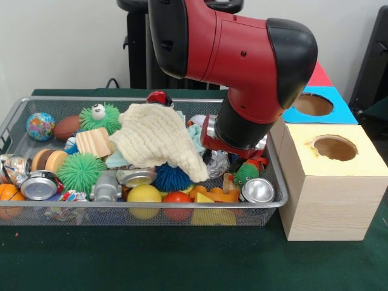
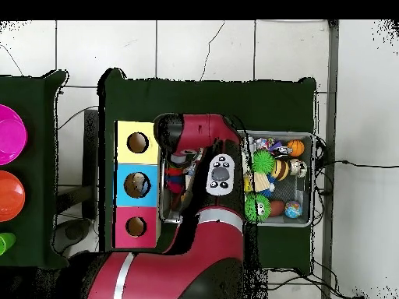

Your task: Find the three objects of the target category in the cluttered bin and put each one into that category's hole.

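Toy-crammed wire bin (image 1: pixel 12 124) beside holed boxes (image 1: pixel 330 182)

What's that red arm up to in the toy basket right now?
Arm down in wire bin; gripper hidden, state unknown. Nothing seen lifted. Cream cloth covers toys; yellow box hole empty.

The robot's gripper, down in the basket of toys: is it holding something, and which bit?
It cannot be told. The gripper is low among the toys in the wire basket, and the arm hides its tip.

Red arm (image 1: pixel 224 45), blk joints
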`<state>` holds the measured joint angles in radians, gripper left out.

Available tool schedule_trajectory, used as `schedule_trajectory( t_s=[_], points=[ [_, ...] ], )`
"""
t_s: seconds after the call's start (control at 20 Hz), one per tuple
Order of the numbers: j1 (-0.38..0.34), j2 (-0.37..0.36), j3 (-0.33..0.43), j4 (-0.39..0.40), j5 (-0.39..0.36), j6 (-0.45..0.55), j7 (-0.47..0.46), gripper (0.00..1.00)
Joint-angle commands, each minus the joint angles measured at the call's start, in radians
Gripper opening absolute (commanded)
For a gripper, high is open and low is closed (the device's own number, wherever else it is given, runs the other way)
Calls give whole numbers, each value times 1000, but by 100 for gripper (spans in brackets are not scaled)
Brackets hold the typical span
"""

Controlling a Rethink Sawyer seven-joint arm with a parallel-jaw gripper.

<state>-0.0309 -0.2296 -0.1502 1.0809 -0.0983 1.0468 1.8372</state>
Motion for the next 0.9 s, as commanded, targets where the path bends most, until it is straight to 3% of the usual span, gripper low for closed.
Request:
schedule_trajectory(
  t_s=[0.05, 0.3, 0.9],
  points=[
    [6, 25, 12, 82, -80, -49, 44, 100],
    [-1, 74, 23, 64, -98, -97, 61, 100],
    [6, 147, 8, 33, -136, -92, 55, 100]
  ],
)
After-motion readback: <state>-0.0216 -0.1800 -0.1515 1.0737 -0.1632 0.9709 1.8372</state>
